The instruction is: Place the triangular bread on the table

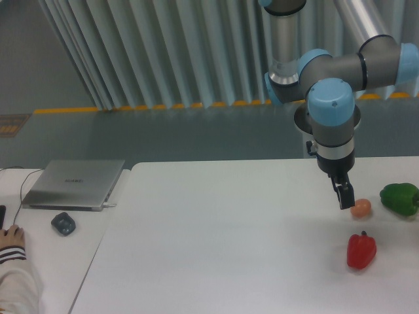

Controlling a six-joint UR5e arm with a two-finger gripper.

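Note:
The triangular bread does not show in the camera view. My gripper [346, 201] hangs from the blue-capped wrist over the right part of the white table [216, 235], fingertips well above the surface. I see its dark fingers edge-on as one narrow shape, so their gap is hidden, and nothing shows between them. A small round orange-pink ball [361, 208] shows right beside the fingertips in this view, on their right; whether they touch it I cannot tell.
A red bell pepper [361, 250] stands in front of the ball, and a green pepper [400, 198] lies at the right edge. On the adjoining desk at left are a grey laptop [73, 184], a dark mouse [63, 224] and a person's hand [11, 237].

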